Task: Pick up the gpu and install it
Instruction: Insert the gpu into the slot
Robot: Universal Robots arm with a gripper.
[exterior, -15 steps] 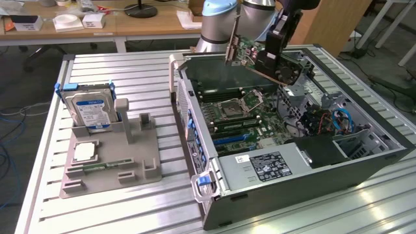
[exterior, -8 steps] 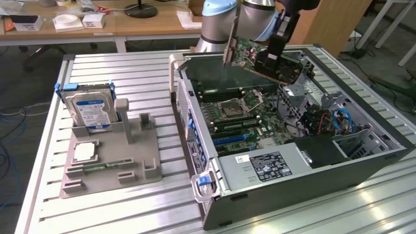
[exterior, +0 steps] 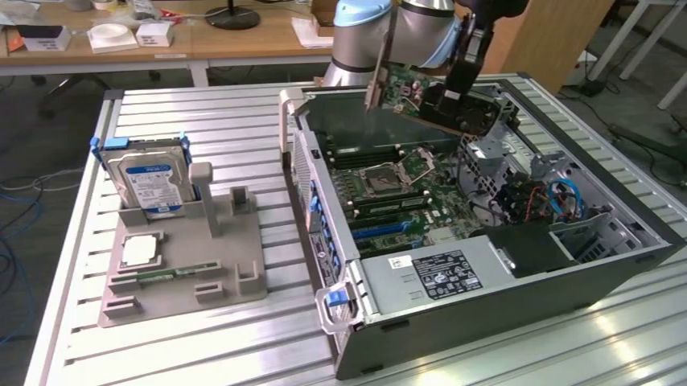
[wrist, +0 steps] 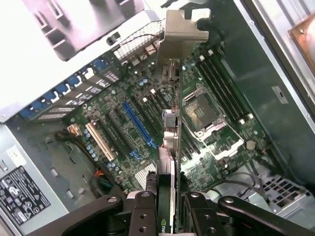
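Note:
The gpu (exterior: 406, 90) is a green circuit-board card with a silver bracket at one end. It hangs tilted in the air over the back part of the open computer case (exterior: 633, 241). My gripper (exterior: 453, 100) is shut on the card's black block. In the wrist view the gpu (wrist: 171, 142) shows edge-on, bracket end away from the camera, with my gripper (wrist: 167, 209) clamped on either side of it. Below the card lies the motherboard (wrist: 123, 113) with its blue expansion slot (wrist: 140, 125). The card is well above the slots and touches none of them.
Inside the case are a processor socket (exterior: 384, 177), memory slots (exterior: 371, 150), a labelled power supply (exterior: 440, 273) and blue cables (exterior: 564, 197). On the exterior view's left, a grey fixture (exterior: 183, 265) holds a blue-labelled hard drive (exterior: 150, 181) and a processor chip (exterior: 140, 251).

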